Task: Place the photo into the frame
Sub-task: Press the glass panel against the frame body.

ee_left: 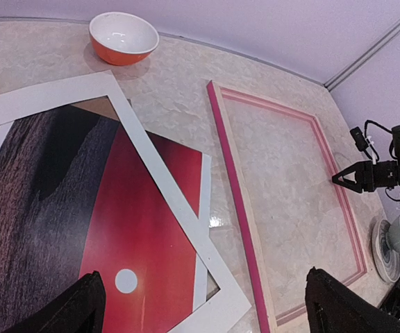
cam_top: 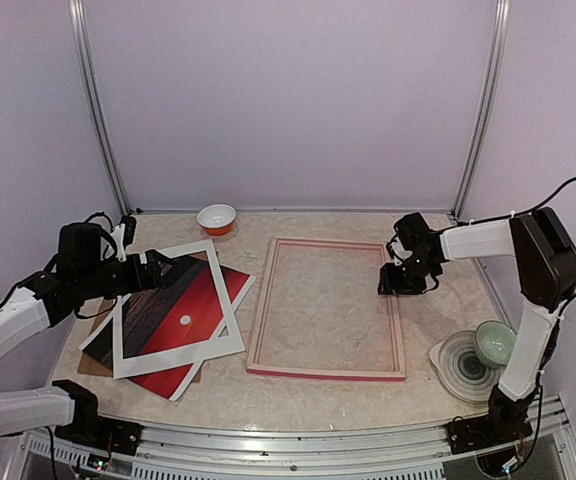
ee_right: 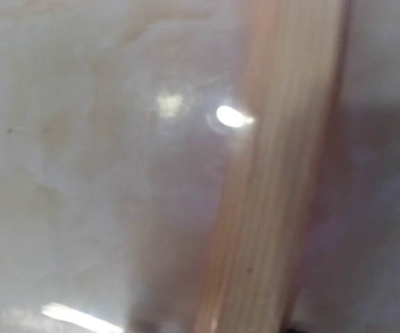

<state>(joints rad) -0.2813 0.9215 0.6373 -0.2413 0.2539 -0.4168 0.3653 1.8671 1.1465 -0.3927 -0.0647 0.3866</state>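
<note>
Stack at the left of the worktop (cam_top: 320, 228): the photo (cam_top: 180, 300) lies flat, askew, with a white mat (cam_top: 227, 296) tilted across it and a brown board (ee_left: 97, 108) showing under both; the red sky and small white sun show through the mat's opening. The left tool (cam_top: 165, 266) hovers over the mat's corner at 11 o'clock of the print; in its wrist view the two dark fingers (ee_left: 75, 309) stand wide apart with nothing between them. An orange bowl (cam_top: 217, 218) sits at 12 o'clock from the stack, near the back wall and apart from everything. The frame (cam_top: 325, 372) lies flat at 3 o'clock from the photo, just beside it, with only bare worktop inside its four rails; the photo is wholly outside it. The right tool (cam_top: 400, 283) is down at the frame's right rail, at about 2 o'clock on its outline; its wrist view gives only a blurred close look at the pale rail, so I cannot tell whether it grips the rail. At 4 o'clock from the frame a pale green bowl (cam_top: 495, 342) rests on a ringed plate (cam_top: 456, 365).
</note>
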